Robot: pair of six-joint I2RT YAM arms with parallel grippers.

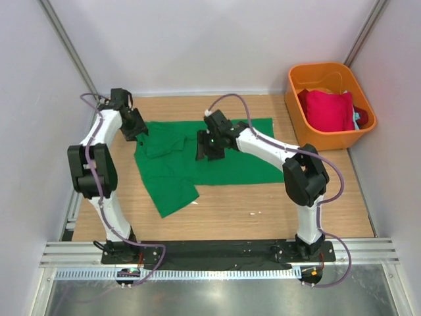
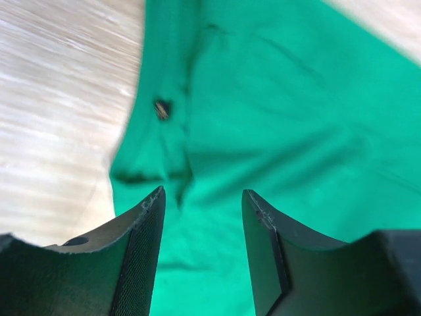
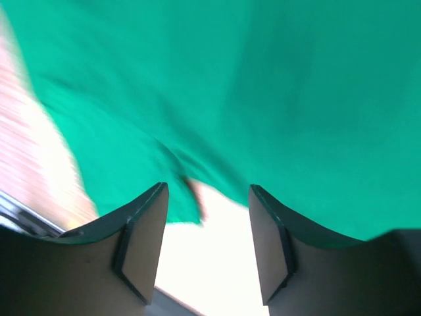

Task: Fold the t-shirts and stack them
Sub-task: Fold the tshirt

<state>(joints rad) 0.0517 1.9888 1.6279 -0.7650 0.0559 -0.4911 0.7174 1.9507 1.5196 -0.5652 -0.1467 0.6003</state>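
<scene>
A bright green t-shirt (image 1: pixel 217 161) lies spread on the wooden table, one sleeve pointing toward the near left. My left gripper (image 1: pixel 140 133) is open over the shirt's far left corner; in the left wrist view its jaws stand apart just above green cloth (image 2: pixel 276 118), holding nothing. My right gripper (image 1: pixel 209 150) is open over the shirt's middle; in the right wrist view green cloth (image 3: pixel 263 85) and its near edge show between the empty jaws. A crimson red t-shirt (image 1: pixel 327 110) lies in the orange bin, with a bit of teal cloth (image 1: pixel 358 118) beside it.
The orange plastic bin (image 1: pixel 329 71) stands at the far right corner. Grey walls close the table on three sides. Bare wood (image 1: pixel 263 207) lies between the shirt and the arm bases.
</scene>
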